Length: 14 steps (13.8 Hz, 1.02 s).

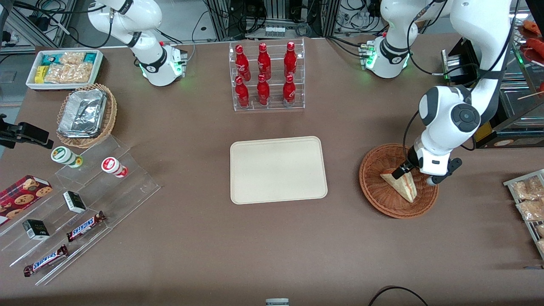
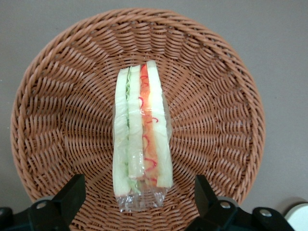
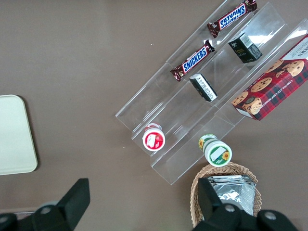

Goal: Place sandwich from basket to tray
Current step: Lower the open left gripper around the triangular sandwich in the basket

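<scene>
Hovering low over basket with gripper, fingers spread wide, nothing held. Lying directly beneath, between the fingertips: sandwich, film-wrapped. Likely light, soft, slippery, crushable. Suggest pinching gently across the flat bread faces. Tray sitting well apart, unloaded.

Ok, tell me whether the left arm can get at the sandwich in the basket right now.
Probably yes: the end effector hangs open just above the sandwich, nothing else lies in the basket.
</scene>
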Available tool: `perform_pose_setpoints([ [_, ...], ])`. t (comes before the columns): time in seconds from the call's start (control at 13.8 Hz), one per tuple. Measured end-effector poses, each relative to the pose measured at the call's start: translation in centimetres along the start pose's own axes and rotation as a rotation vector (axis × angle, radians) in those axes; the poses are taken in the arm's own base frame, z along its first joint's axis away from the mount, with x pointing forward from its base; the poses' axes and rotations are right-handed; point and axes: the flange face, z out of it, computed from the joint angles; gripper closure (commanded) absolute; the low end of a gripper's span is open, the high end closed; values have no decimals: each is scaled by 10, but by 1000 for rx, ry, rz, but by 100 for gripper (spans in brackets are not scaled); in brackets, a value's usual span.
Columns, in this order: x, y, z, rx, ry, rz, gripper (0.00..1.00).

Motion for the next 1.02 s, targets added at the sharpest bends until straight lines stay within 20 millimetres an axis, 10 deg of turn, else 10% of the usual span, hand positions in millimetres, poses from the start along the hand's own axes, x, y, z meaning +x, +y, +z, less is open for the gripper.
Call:
perform_pose_setpoints([
  [0.15,3,-1,13,-6,0,-7,18],
  [0.36,7,-3,32,-18,5,-33,95],
  [0.8,13,2,25,-27,14,-54,100],
  [1.02,22,17,-20,15,-23,-42,100],
])
